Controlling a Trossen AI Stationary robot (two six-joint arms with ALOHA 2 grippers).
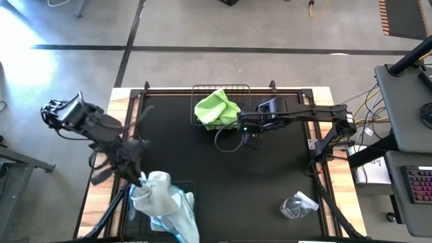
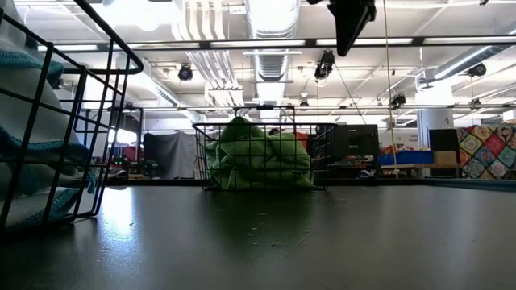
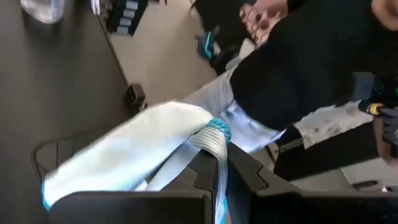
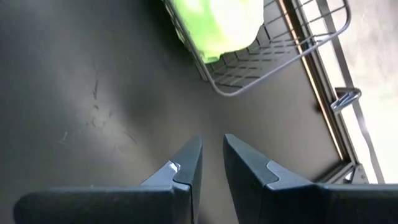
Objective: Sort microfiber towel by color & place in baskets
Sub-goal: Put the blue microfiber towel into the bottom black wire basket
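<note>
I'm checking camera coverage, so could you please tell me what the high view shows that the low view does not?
Only the high view shows the left gripper shut on a pale blue towel over the near-left basket, the right gripper beside the far basket, and a clear plastic wrapper. Only the low view shows the room behind and the near basket's wire wall. Both show the green towels in the far basket.

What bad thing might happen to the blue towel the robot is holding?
1. The left gripper pinches only a corner of the pale blue microfiber towel, so it might slip free.
2. The towel hangs over the near black wire-mesh basket's edge, so part may land outside.
3. The lime green towels bulge above the far black wire-mesh basket; one could tumble out.
</note>
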